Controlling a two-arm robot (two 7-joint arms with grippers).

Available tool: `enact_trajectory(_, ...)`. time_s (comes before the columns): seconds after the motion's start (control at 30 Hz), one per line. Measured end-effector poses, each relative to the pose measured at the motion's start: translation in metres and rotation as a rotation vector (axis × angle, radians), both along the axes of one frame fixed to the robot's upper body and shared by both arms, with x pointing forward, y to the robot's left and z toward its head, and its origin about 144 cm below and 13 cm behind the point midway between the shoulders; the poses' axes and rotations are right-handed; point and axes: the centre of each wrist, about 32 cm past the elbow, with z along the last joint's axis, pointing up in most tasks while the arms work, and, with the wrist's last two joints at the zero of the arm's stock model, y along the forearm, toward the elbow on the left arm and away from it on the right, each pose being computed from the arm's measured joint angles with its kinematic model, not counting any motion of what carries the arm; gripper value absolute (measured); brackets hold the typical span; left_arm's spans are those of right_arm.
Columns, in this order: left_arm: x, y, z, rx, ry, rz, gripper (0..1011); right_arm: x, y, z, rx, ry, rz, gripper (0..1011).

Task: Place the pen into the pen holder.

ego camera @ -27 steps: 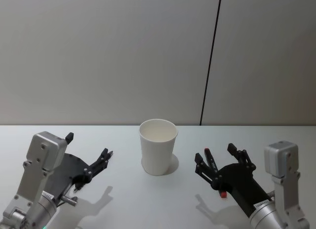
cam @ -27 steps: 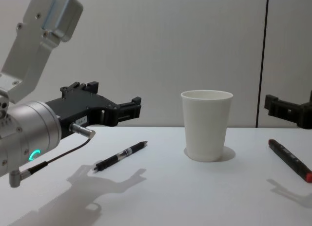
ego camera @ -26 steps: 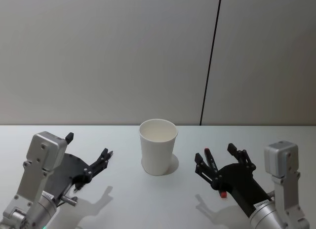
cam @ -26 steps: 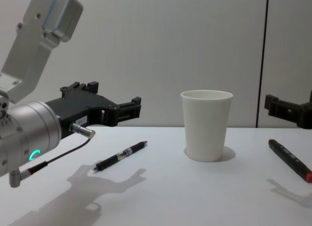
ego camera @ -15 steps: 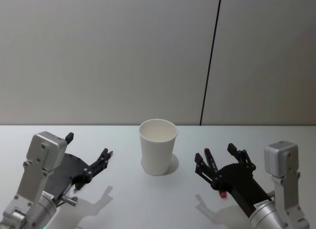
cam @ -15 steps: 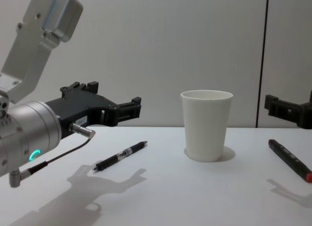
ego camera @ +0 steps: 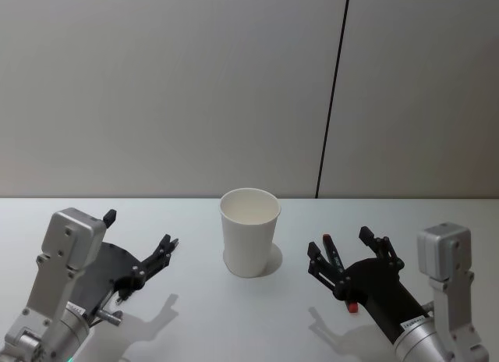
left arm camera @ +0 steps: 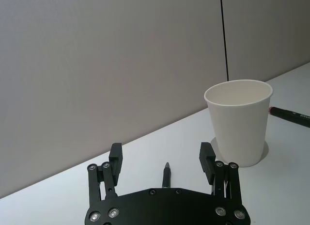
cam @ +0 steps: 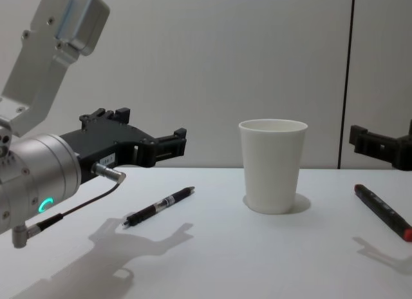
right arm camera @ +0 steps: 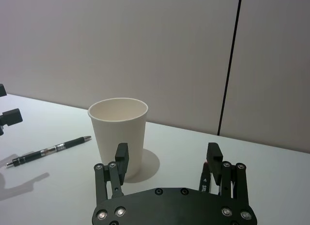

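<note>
The pen holder [ego camera: 249, 233] is a white paper cup standing upright mid-table, also in the chest view [cam: 273, 174]. A black pen with a clear middle [cam: 159, 207] lies on the table to its left, below my open left gripper [cam: 154, 128]. In the left wrist view the pen's tip [left arm camera: 166, 174] pokes out between the spread fingers [left arm camera: 115, 151], with the pen holder [left arm camera: 238, 120] beyond. A second dark pen with red ends [cam: 383, 211] lies right of the pen holder, under my open right gripper [ego camera: 341, 243]. Both grippers hover above the table holding nothing.
The white table [ego camera: 257, 315] runs back to a plain grey wall with one dark vertical seam [ego camera: 334, 97]. In the right wrist view the pen holder [right arm camera: 118, 133] and the black pen [right arm camera: 48, 151] sit ahead of the right gripper [right arm camera: 167, 152].
</note>
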Motion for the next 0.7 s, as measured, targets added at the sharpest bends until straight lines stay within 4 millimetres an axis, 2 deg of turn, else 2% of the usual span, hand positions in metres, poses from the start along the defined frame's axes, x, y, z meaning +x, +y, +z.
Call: enact_trajectory(0.7, 0.0, 0.0, 0.0, 0.0, 0.0, 0.0, 1000, 0.0007, 0.0004, 0.0009, -0.001, 0.005, -0.001, 1001)
